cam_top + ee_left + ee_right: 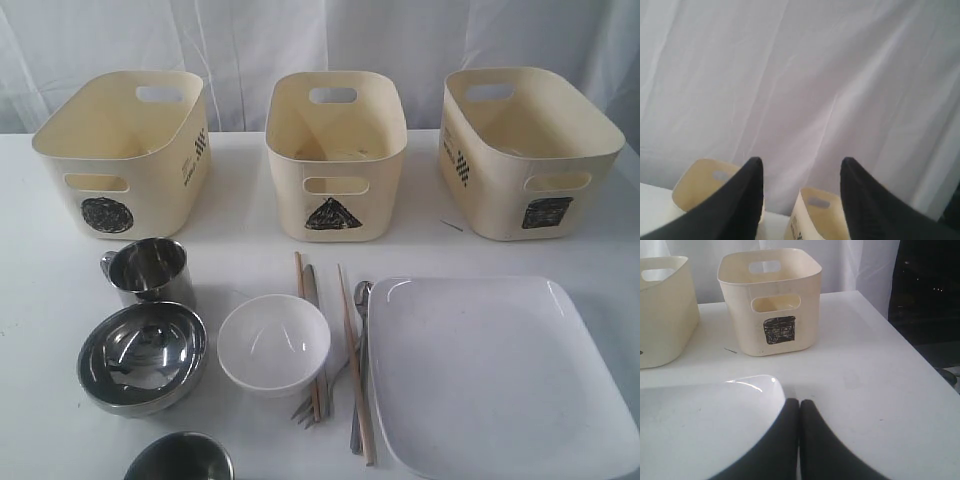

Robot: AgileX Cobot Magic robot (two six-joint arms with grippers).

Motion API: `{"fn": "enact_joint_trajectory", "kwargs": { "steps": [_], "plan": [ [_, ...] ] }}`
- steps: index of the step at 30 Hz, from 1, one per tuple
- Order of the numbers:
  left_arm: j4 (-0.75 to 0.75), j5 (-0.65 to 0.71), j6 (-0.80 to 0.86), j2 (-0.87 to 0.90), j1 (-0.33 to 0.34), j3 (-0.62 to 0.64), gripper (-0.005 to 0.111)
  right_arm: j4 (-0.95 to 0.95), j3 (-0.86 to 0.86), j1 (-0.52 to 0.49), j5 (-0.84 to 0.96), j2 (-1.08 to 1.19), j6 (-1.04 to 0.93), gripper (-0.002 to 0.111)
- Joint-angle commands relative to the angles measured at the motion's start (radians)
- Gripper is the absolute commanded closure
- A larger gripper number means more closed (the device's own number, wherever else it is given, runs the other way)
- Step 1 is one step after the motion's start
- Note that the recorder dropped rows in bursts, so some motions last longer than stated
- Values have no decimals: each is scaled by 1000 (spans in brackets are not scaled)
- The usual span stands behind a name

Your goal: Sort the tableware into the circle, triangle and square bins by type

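Three cream bins stand along the back: circle bin [125, 150], triangle bin [335, 155], square bin [530, 150]. In front lie a steel mug [150, 270], a steel bowl [143, 355], a second mug [180, 460], a small white bowl [274, 343], chopsticks [355, 365], a knife [312, 290], a spoon [362, 295] and a large white plate [500, 375]. Neither gripper shows in the exterior view. My left gripper [801, 165] is open and empty, raised toward the curtain above two bins [815, 215]. My right gripper [799, 404] is shut and empty, beside the plate [705, 425], facing the square bin [770, 300].
A white curtain [320, 40] hangs behind the bins. The white table [40, 300] ends at an edge [910, 352] to the right of the square bin, with dark space beyond. A fork lies beside the white bowl among the cutlery.
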Motion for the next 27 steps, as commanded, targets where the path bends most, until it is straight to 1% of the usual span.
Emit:
{"fn": "enact_joint_trajectory", "kwargs": {
  "steps": [1,2,6,8,11,18,27],
  "plan": [
    [156,-133,-40,193,1,-95,54,-1,6,10,-14,-6,-10,108],
    [198,-142,-40,252,1,-117,54,-1,6,12,-14,-6,-10,108],
    [208,-153,-3,417,1,-148,54,-1,6,46,-14,-6,-10,108],
    [208,-206,42,478,1,-161,54,-1,6,46,-14,-6,-10,108],
    [208,-296,160,547,1,-178,54,-1,6,46,-14,-6,-10,108],
    [208,-295,199,569,1,-200,54,-1,6,46,-14,-6,-10,108],
    [208,-366,191,562,1,-217,54,-1,6,46,-14,-6,-10,108]
  ]
}}
